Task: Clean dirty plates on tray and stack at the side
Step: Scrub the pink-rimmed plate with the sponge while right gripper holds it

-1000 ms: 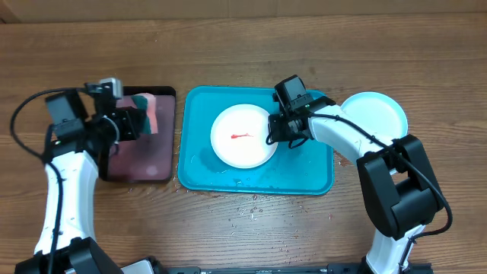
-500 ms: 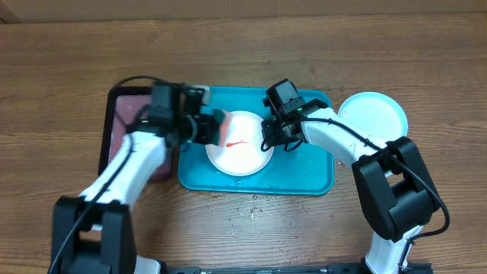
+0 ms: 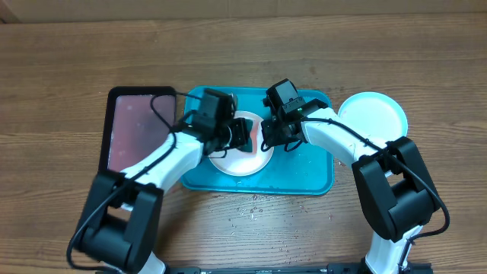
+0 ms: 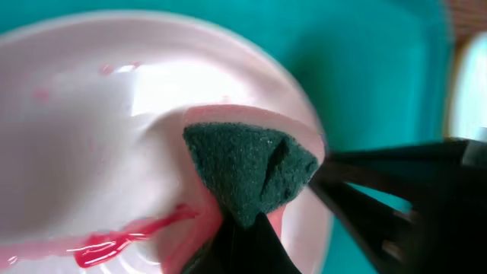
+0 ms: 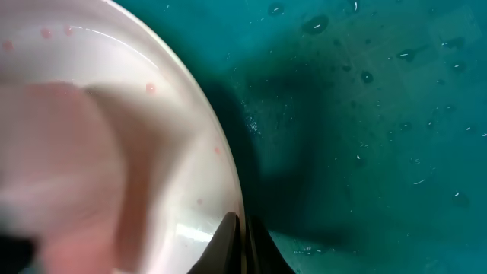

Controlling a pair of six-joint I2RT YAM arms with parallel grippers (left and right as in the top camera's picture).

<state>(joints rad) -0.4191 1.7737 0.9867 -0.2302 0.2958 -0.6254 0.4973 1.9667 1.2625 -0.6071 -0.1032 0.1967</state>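
No writing, label, brand mark, number or sign can be read in any view. The large turquoise-blue rectangular plastic tray (image 3: 304,171) is plain. So are the round white plastic plate (image 3: 236,164) on it, the round light blue plastic plate (image 3: 373,114) beside it and the dark green and pink sponge (image 4: 247,171). The smaller black-rimmed tray (image 3: 137,137) and the brown wooden bench (image 3: 243,61) carry no lettering either.
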